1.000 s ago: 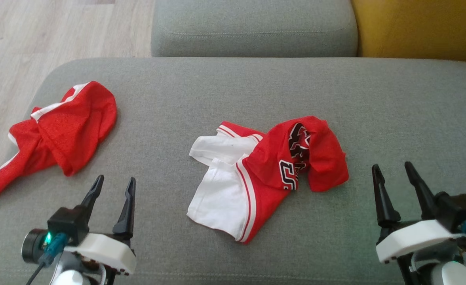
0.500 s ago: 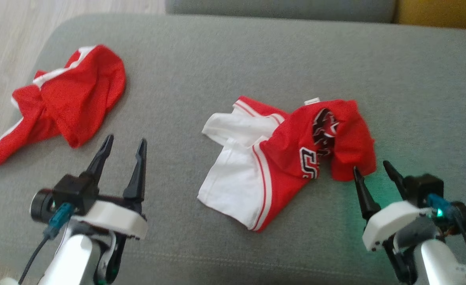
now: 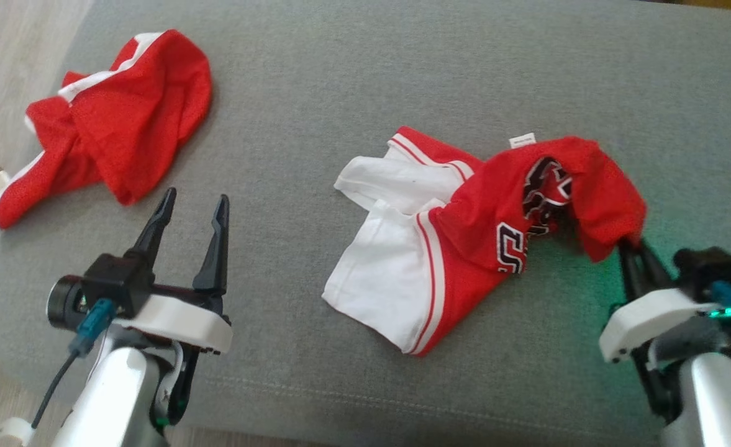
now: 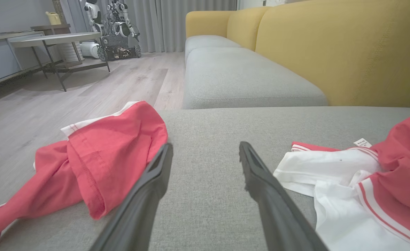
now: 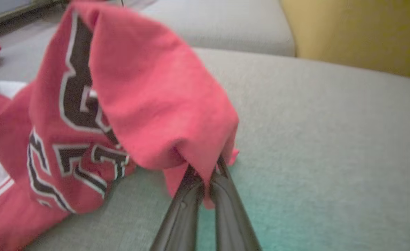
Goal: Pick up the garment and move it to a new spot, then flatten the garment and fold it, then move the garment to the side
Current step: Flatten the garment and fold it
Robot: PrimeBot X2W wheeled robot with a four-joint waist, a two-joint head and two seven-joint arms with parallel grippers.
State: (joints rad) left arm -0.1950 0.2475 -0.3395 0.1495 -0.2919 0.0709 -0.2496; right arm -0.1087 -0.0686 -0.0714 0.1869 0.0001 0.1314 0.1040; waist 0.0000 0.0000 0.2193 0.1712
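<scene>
Head view, left gripper (image 3: pixel 195 197): low at the near left, its two dark fingers spread wide with nothing between them, poised over bare grey cushion (image 3: pixel 340 81).
Right gripper (image 3: pixel 631 248): low at the near right, clamped on the right-hand edge of the garment (image 3: pixel 464 248). From the right wrist view the fingers (image 5: pixel 185 209) are pressed together and their tips are buried in a pinched red fold.
Garment: a red and white jersey with black lettering, crumpled on the cushion a little right of the middle. Its white part lies flat toward the left. Its red part is humped up, highest beyond the pinched end, with a green glow on the fabric below.
Tag (image 3: pixel 522 140): small and white, at the jersey's far edge.
Other red garment (image 3: pixel 123 118): bunched at the far left of the cushion, white-trimmed, well apart from the jersey.
Left wrist view, further off: a second grey seat (image 4: pixel 243 76) against a yellow backrest (image 4: pixel 330 52), then wooden floor (image 4: pixel 86 90), a round table (image 4: pixel 51 38) and another robot (image 4: pixel 116 31) by the curtains.
</scene>
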